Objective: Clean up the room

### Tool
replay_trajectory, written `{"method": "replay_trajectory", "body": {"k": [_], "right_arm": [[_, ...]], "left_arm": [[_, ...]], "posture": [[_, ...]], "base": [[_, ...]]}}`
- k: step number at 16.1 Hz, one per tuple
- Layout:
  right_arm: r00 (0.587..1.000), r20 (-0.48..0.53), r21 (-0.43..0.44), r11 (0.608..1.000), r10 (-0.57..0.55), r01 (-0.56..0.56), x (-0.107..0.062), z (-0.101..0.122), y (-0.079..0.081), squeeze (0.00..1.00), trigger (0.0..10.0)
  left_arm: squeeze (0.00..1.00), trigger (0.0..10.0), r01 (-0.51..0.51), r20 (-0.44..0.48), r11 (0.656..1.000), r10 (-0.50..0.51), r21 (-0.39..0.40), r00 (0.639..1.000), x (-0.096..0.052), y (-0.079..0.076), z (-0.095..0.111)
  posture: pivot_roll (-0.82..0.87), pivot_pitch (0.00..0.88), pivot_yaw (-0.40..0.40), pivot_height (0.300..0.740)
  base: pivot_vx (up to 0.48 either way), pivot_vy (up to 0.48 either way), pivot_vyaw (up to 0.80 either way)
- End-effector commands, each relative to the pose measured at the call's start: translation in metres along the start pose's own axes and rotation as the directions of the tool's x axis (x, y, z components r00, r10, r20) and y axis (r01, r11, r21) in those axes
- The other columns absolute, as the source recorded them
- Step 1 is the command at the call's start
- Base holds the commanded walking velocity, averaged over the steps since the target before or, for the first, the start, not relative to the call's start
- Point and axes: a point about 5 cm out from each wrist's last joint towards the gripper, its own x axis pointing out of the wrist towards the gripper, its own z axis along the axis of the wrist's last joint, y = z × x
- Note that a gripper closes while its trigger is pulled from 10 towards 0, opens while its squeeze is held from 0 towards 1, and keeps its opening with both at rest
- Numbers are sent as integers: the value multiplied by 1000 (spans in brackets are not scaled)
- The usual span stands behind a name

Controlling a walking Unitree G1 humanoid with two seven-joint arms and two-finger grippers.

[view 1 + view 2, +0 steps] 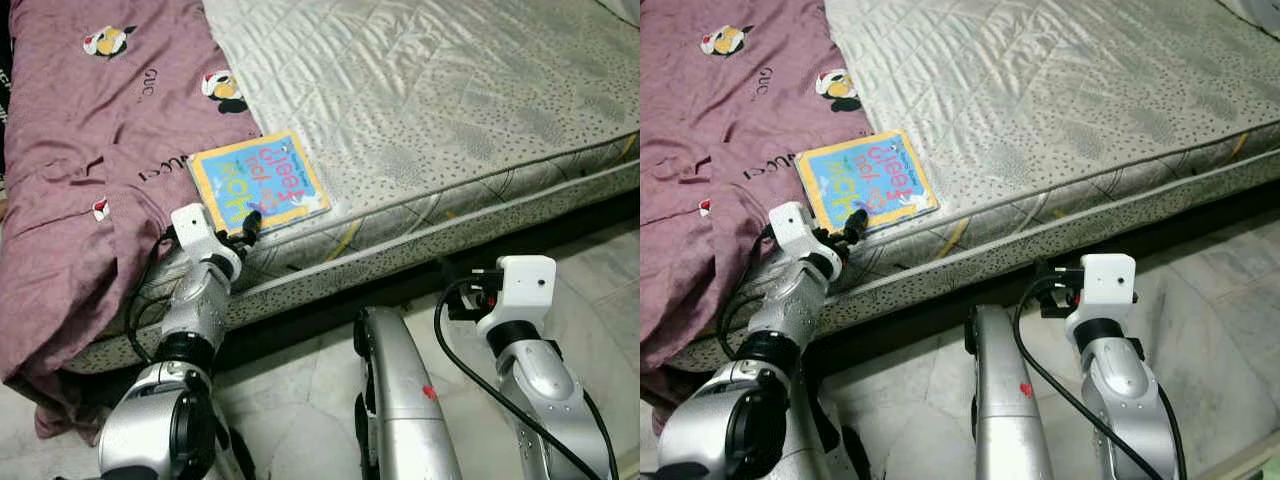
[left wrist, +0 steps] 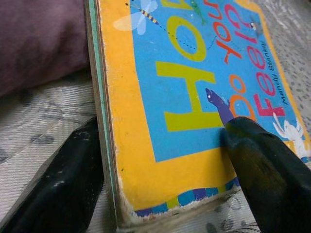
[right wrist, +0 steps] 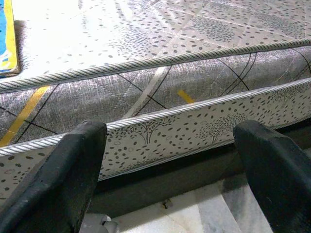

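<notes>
A children's board book (image 1: 258, 183) with a yellow border and blue cover lies flat near the mattress's front edge, beside the blanket. My left gripper (image 1: 250, 225) reaches up to the book's near corner. In the left wrist view one black finger (image 2: 63, 179) sits on the mattress beside the book's (image 2: 194, 73) edge, and the other finger (image 2: 262, 165) rests over the cover. The corner lies between the open fingers. My right gripper (image 3: 170, 160) stands open lower down, facing the mattress's side with nothing between its fingers.
A mauve blanket (image 1: 90, 150) with cartoon prints covers the bed's left part and hangs over the edge. The quilted grey mattress (image 1: 450, 90) fills the right. Below it are a dark gap (image 1: 330, 310) and pale marble floor (image 1: 300, 400).
</notes>
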Motion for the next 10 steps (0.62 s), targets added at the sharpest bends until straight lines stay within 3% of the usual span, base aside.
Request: {"method": "replay_trajectory", "body": {"k": [1,10], "right_arm": [[1000,-1,-5,1000,-13,13,0,-1,-2,0,10000],[1000,0,3,1000,-15,15,2,-2,0,0,10000]], "left_arm": [[0,0,37,-13,999,-37,-12,999,1,-3,-3],[0,0,114,-6,993,-114,2,993,0,-11,-8]], "posture": [[-275,137,17,468],[-265,128,26,468]], "base": [[0,0,0],[0,0,0]]}}
